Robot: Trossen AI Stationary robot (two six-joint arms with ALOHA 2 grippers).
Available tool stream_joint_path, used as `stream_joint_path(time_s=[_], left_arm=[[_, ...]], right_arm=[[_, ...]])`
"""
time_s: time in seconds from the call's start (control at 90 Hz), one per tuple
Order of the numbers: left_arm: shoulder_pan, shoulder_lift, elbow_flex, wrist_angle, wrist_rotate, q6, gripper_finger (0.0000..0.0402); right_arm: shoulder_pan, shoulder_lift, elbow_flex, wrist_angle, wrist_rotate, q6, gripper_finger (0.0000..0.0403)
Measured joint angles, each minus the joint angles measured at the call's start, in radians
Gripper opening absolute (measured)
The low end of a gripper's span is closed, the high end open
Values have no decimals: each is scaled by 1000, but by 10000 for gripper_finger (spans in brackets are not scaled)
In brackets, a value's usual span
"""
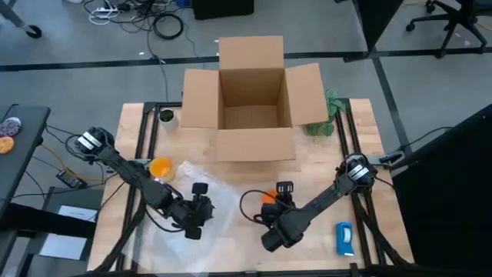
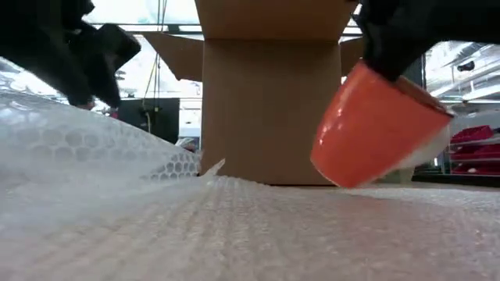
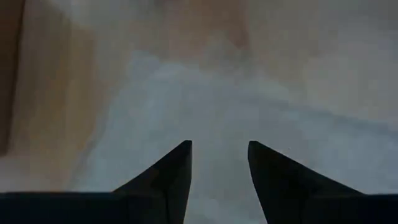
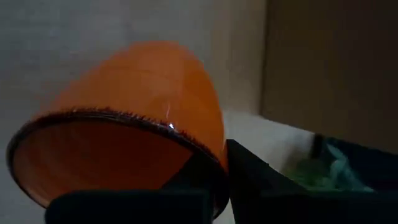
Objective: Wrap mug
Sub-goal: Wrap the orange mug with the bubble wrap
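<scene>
Orange mug (image 2: 375, 129) hangs tilted in right pincer (image 1: 270, 198).

An open cardboard box (image 1: 254, 104) stands at the far middle of the wooden surface (image 1: 361, 161), its four flaps spread outward. Just beside its right flap lies a crumpled green thing (image 1: 327, 115). Left of the box sits a small dark-rimmed round container (image 1: 166, 117). A yellow-orange object (image 1: 161, 167) rests near the left edge. A flat blue-and-white object (image 1: 344, 237) lies at the near right. Cables (image 1: 165, 23) trail over the grey floor beyond, and an office chair's base (image 1: 450, 23) shows at the far right.
</scene>
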Motion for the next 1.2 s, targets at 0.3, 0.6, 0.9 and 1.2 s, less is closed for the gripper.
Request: stream_joint_path(time_s=[0.3, 0.6, 0.9, 1.2], left_arm=[[0, -1, 56, -42, 39, -50, 142], [-2, -1, 64, 51, 191, -50, 142], [13, 37, 63, 73, 41, -19, 142], [105, 75, 66, 227, -66, 120, 142]], right_arm=[[-17, -5, 57, 78, -24, -42, 0], [3, -7, 21, 225, -203, -115, 0], [-34, -35, -1, 18, -129, -113, 0], [-114, -57, 6, 7, 29, -223, 0]])
